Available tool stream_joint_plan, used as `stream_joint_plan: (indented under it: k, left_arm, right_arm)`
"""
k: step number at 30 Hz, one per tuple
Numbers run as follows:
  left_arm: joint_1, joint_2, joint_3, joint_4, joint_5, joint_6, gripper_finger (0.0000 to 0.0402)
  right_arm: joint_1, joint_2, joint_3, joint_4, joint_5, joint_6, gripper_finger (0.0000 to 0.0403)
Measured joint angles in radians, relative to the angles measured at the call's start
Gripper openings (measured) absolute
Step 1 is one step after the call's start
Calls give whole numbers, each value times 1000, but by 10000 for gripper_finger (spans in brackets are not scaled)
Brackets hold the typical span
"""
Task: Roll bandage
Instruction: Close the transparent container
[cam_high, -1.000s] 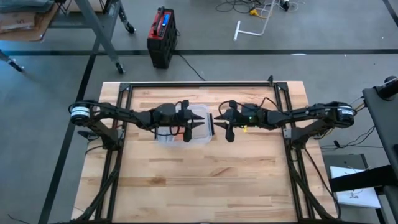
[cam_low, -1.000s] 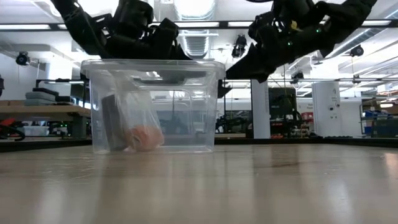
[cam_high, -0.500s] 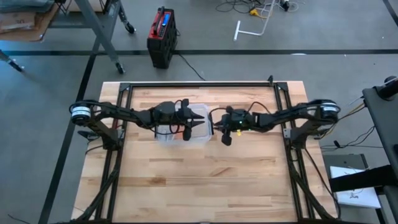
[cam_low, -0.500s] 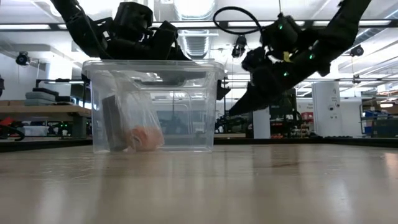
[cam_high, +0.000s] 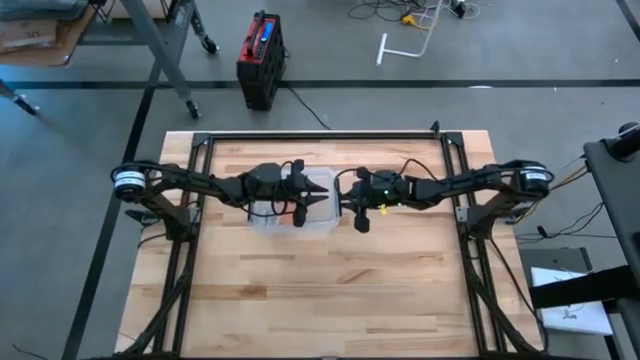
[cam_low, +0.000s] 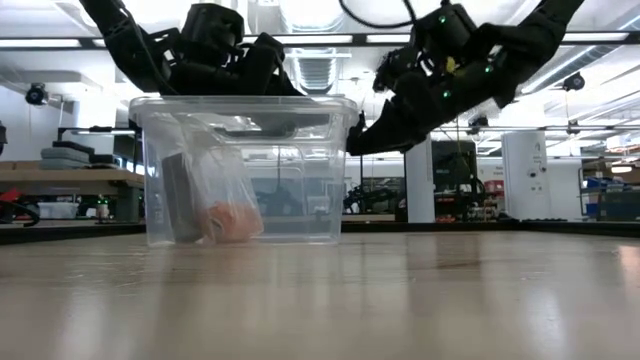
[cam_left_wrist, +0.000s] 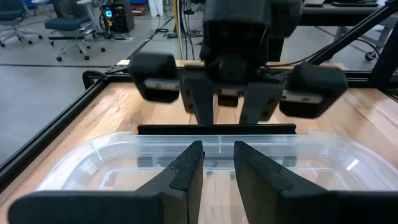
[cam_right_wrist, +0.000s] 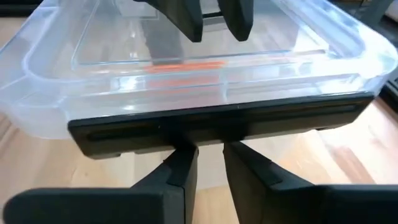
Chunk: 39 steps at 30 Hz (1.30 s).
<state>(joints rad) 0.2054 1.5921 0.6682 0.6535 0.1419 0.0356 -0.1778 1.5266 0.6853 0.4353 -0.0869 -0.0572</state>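
Observation:
A clear plastic box (cam_high: 290, 215) with a clear lid (cam_right_wrist: 205, 56) stands on the wooden table. A black latch (cam_right_wrist: 205, 127) runs along its right end. Inside, a peach-coloured bandage roll (cam_low: 232, 220) in a clear bag lies on the box's floor beside a dark block (cam_low: 180, 205). My left gripper (cam_left_wrist: 218, 163) hangs just above the lid's right part, its fingers a little apart with nothing between them. My right gripper (cam_right_wrist: 211, 160) is at the box's right end, fingers a little apart, against the latch. My right gripper meets the black latch's lower edge (cam_right_wrist: 186, 144) with the free ends of both fingers (cam_right_wrist: 180, 168). It comes from the table's right side, slanting down. The latch hides whether the tips reach under it. The box stands flat on the table.
A black metal frame (cam_high: 320, 136) borders the wooden table top. The near half of the table (cam_high: 320, 300) is bare wood. On the floor beyond the table stands a red and black case (cam_high: 260, 58).
My right gripper has gone down and toward the table's left edge, up to the box's right end, where its fingertips now stand at the latch. The box has shifted slightly to the left, and my left gripper has kept still.

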Motion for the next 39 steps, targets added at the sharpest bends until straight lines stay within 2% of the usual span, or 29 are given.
stream_joint_plan:
  k: [7,15,20,30,39]
  left_arm:
    - [2,-2,0,-2,5,-2,82]
    - [2,2,0,-12,5,0,82]
    - [5,24,1,10,3,0,82]
    - [6,29,2,17,2,2,82]
    - [6,29,2,16,-1,8,82]
  right_arm:
    - [3,-36,1,-27,3,-15,62]
    - [9,-33,35,-86,4,-38,72]
    - [9,-33,136,-299,4,-74,74]
    - [9,38,428,-784,-17,-112,50]
    - [13,153,633,-1028,-21,-201,56]
